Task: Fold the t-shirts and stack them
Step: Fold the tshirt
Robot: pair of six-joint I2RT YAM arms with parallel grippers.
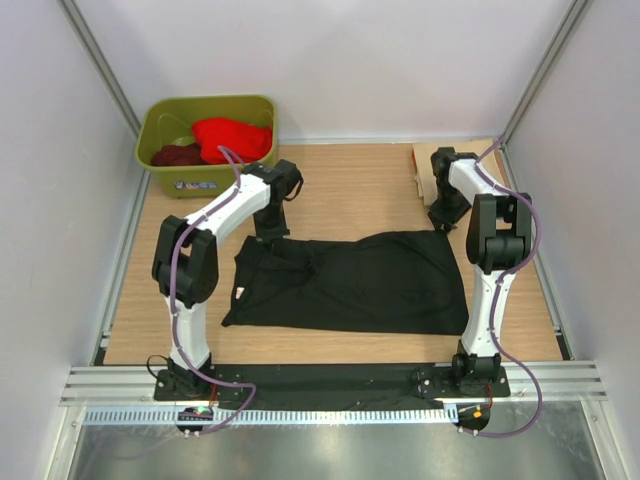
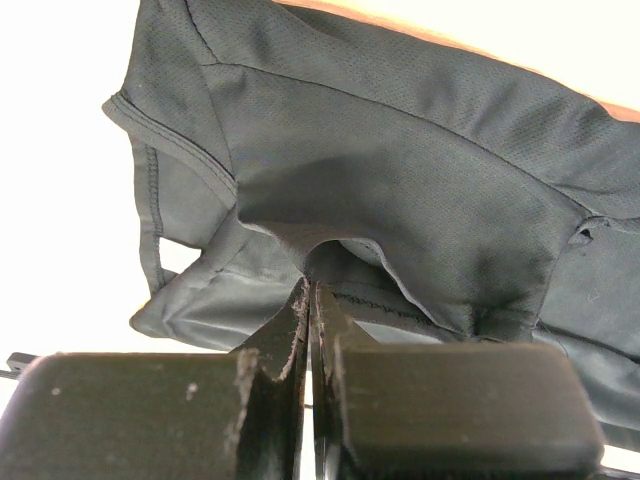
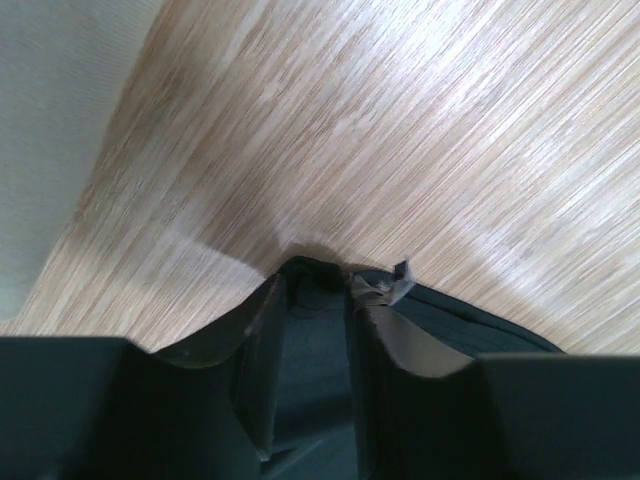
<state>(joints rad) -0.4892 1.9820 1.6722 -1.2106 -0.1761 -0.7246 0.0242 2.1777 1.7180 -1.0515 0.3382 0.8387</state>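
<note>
Nearest the arm bases, on the wooden table (image 1: 340, 180): black t-shirt (image 1: 370, 285); lies spread across the middle, collar end toward the left arm, hem toward the right; looks rumpled and partly folded over itself on the left, smoother on the right; reaches almost from one arm to the other.

At the shirt's far left edge: left gripper (image 1: 270, 233); points down at the cloth; in the wrist view, clamps tight, fingers (image 2: 280, 345) pressed together on a raised fold of black fabric, no gap between them.

At the shirt's far right corner: right gripper (image 1: 443, 218); sits low over the table; in the wrist view, stands narrowly parted with the shirt's corner bunched between the fingers (image 3: 250, 340); leaves a small tab of cloth sticking out beside one tip, bare wood grain beyond.

Just behind the right arm, at the table's far right edge: beige t-shirt (image 1: 424, 172); shows only in part, mostly hidden by the arm.

At the far left corner: olive-green tub (image 1: 205, 103); holds red t-shirt (image 1: 235, 138), heaped high, and maroon t-shirt (image 1: 176, 155), crumpled just beside it on the left.
</note>
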